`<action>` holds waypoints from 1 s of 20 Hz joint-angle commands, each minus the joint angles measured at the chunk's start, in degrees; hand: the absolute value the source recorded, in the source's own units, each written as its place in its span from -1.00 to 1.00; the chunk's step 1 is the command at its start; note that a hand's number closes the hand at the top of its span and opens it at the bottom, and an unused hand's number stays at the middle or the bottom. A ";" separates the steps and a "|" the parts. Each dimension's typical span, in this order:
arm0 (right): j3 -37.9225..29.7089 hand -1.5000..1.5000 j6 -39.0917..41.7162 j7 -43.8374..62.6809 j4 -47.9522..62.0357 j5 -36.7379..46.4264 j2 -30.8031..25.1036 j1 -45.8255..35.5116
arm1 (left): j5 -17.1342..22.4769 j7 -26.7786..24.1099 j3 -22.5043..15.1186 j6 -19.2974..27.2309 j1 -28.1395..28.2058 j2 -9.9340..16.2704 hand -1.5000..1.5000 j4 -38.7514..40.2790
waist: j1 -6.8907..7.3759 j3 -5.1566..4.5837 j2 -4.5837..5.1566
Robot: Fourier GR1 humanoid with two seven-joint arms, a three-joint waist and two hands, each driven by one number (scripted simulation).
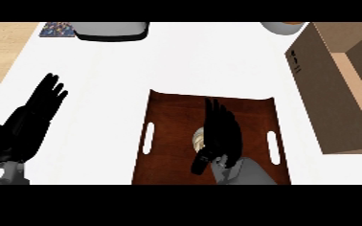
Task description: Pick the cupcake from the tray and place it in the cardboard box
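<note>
Your right hand [220, 136] sits over the cupcake [200, 140] on the brown tray [176, 119], fingers straight and thumb yet to wrap it for the lift toward the cardboard box [325, 91], while your left hand [35, 112] rests open, clear of the work.

Cupcake [200, 140] mostly hidden behind right robot hand [220, 136]
</note>
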 commanded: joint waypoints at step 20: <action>1.35 1.00 -5.35 2.69 9.39 2.17 1.12 0.86 | -1.64 -2.00 4.68 -6.95 0.63 -2.77 0.00 4.02 | -0.20 0.00 0.08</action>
